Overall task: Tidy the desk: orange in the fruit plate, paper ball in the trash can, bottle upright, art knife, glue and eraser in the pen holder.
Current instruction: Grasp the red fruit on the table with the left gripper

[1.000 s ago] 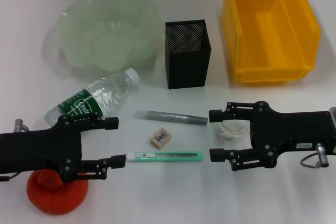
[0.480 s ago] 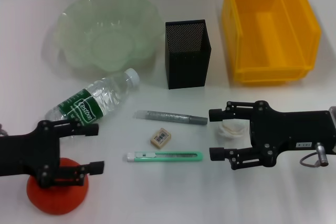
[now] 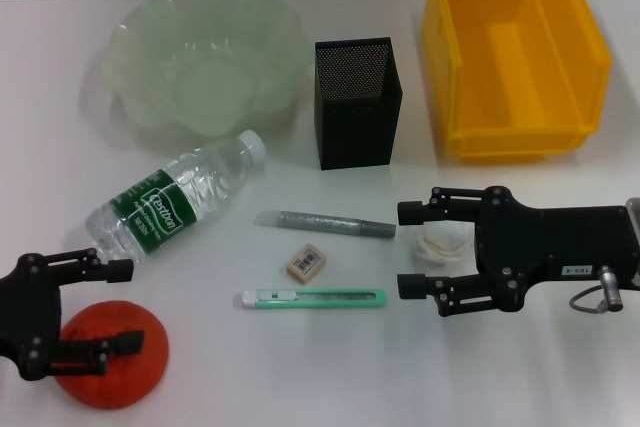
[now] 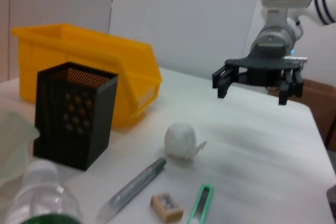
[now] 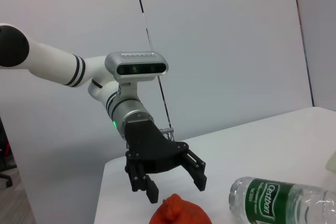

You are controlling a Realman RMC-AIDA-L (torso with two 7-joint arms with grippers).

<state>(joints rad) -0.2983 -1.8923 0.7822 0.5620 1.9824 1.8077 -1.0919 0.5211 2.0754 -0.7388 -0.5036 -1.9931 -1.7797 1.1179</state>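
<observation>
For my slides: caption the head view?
Open left gripper over orange; open right gripper above paper ball.

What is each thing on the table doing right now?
Bottle: lying on its side, cap on.
Orange: on the table, below the open left gripper.
Paper ball: on the table, below the open right gripper.
Pen holder: upright.
Knife, glue, eraser: lying flat.

White table [image 3: 560, 367] against plain pale wall [image 5: 220, 35], evenly lit.
</observation>
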